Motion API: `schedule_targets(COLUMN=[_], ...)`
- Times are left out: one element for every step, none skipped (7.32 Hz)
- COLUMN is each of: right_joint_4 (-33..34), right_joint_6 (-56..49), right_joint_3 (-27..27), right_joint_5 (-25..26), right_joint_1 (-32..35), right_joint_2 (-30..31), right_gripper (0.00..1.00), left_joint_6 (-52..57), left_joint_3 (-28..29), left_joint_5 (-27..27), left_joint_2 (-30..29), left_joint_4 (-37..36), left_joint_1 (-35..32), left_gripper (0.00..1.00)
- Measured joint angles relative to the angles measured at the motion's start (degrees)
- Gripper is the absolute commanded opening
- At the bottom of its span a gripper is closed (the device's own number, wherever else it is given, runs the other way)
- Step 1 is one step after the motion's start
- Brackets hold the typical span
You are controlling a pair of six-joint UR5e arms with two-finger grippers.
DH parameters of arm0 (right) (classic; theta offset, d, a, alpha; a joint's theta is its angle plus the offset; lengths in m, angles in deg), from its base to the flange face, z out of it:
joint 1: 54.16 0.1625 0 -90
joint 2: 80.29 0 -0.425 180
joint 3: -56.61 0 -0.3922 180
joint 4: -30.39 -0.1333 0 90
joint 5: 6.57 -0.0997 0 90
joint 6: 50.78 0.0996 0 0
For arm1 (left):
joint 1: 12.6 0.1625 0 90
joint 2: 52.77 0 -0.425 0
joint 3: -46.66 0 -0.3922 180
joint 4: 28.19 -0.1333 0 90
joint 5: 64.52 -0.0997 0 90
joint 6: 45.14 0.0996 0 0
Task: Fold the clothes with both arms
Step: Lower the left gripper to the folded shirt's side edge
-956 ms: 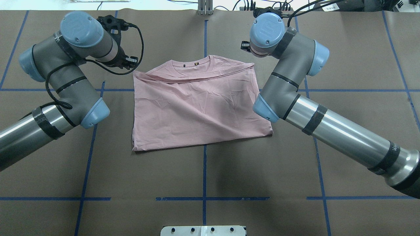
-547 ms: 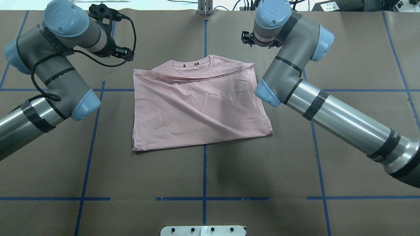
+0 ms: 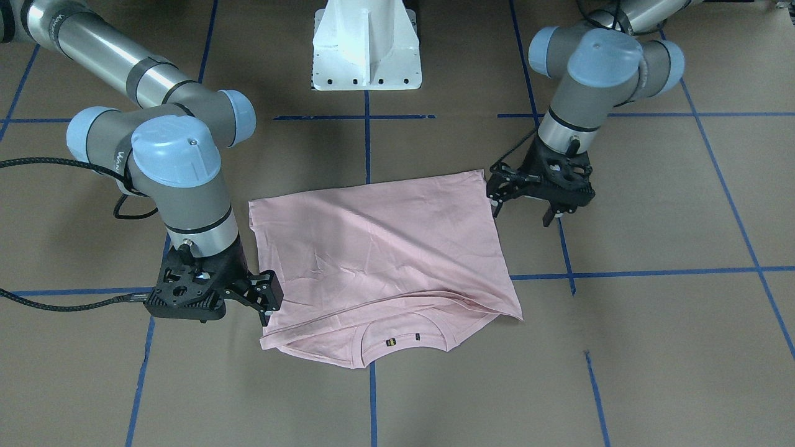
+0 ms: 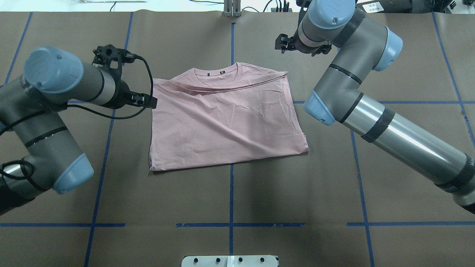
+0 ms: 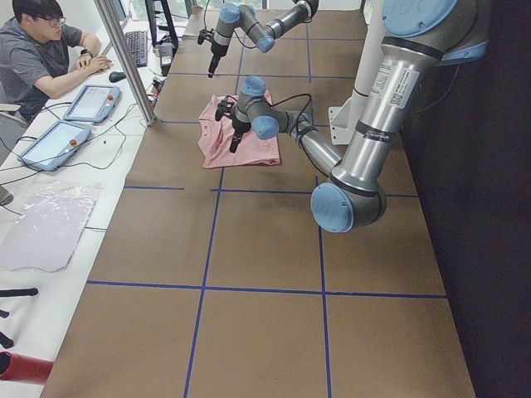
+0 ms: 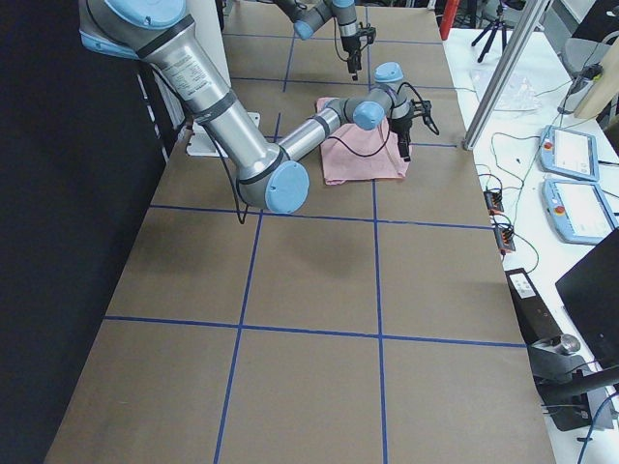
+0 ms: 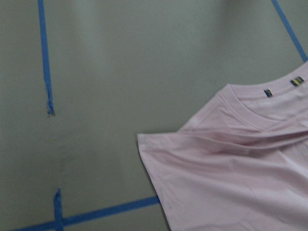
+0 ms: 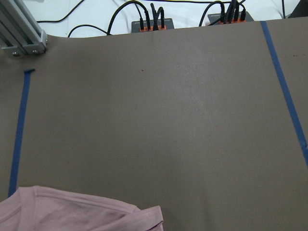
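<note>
Overhead and front cameras look down from opposite sides, sharing the T-shirt (image 4: 222, 122).

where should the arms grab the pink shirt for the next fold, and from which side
Probably the two collar-end corners of the shirt: the left corner and the right corner. Come in low from each outer side, jaws sliding under the edge. The shirt lies flat on the table, so its side edges look like the only lip to catch.

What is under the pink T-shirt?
The folded T-shirt lies flat on the brown table, and blue tape lines run in beneath its edges. Its lower layers and whatever lies between them are hidden by the top layer.
</note>
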Motion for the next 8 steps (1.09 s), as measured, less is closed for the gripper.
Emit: schedule_targets(right_joint_4=[0.0,0.0,0.0,0.0,-0.1,-0.1,-0.1,-0.2], right_joint_6=[0.0,0.0,0.0,0.0,0.1,0.1,0.1,0.1], right_joint_3=[0.5,0.7,0.8,0.8,0.8,0.8,0.8,0.8], right_joint_5=[0.0,0.0,0.0,-0.1,-0.1,-0.1,-0.1,-0.1], right_joint_1=[0.0,0.0,0.0,0.0,0.0,0.0,0.0,0.0], right_joint_2=[0.3,0.4,0.4,0.4,0.4,0.4,0.4,0.4], right_gripper=[1.00,1.00,1.00,1.00,1.00,1.00,1.00,1.00], left_joint_6=[-5.7,-10.8,-14.1,-16.0,-17.2,-17.6,-17.7,-17.7], left_joint_3=[-1.3,-1.5,-1.5,-1.5,-1.5,-1.4,-1.3,-1.2], left_joint_5=[-2.1,-4.5,-5.8,-6.5,-6.9,-7.3,-7.5,-7.6], left_joint_2=[1.4,2.1,2.4,2.6,2.8,3.0,3.2,3.7], left_joint_4=[0.3,0.7,0.8,0.8,0.8,0.8,0.7,0.7], left_joint_1=[3.8,7.4,9.9,11.9,13.3,13.9,14.2,14.3], left_gripper=[0.65,0.65,0.63,0.61,0.61,0.61,0.61,0.60])
